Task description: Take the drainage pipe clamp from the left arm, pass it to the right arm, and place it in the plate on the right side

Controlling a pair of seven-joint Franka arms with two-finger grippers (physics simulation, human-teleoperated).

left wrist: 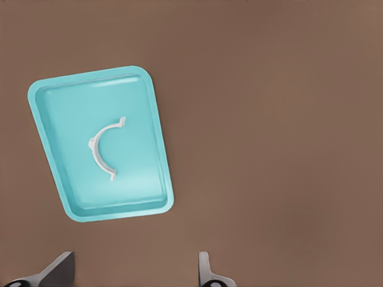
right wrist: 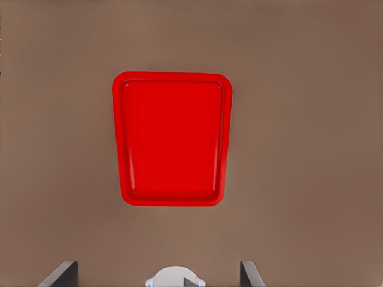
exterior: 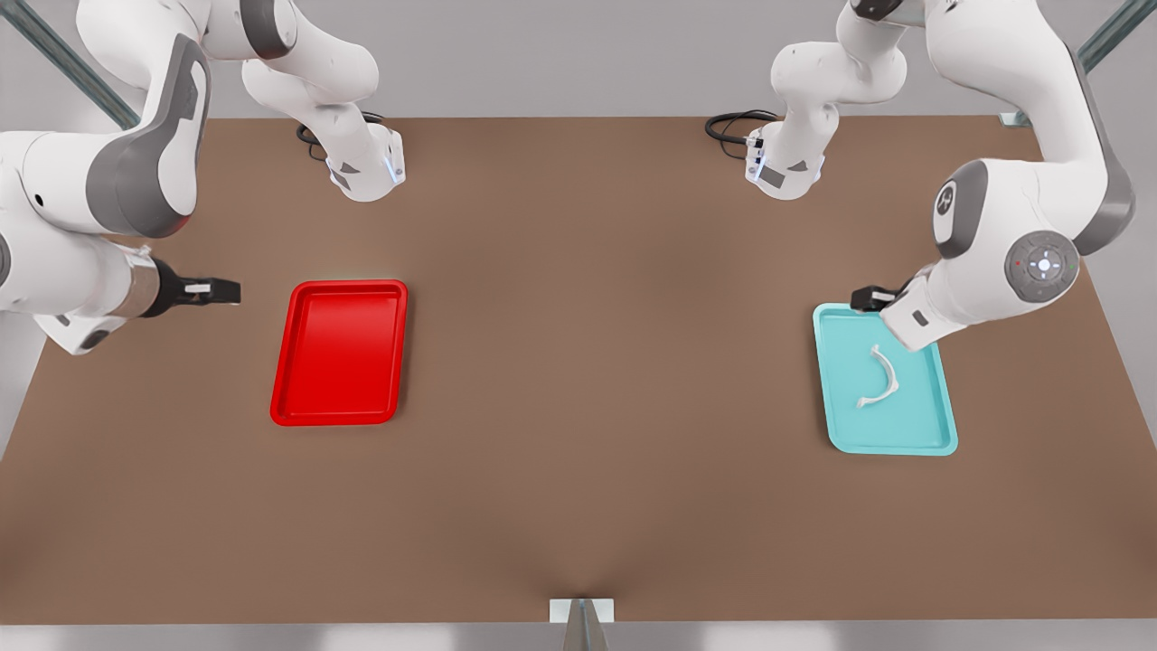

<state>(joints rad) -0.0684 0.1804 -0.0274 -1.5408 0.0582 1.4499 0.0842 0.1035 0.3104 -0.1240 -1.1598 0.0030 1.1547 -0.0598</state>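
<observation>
On the teal tray (exterior: 890,425), at the front view's right, the drainage pipe clamp (exterior: 879,377) lay untouched. Our left gripper (left wrist: 134,272) hung near that tray's far corner, jaws released and empty. We judged the pickup had not begun; next we had to descend over the strip. Our right gripper (right wrist: 157,272) waited, spread, by the red plate (exterior: 287,398).

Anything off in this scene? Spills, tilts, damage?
Nothing stands out. The drainage pipe clamp lies inside the teal tray, the red plate sits bare and flat, and both end effectors, left and right, hang open.
</observation>
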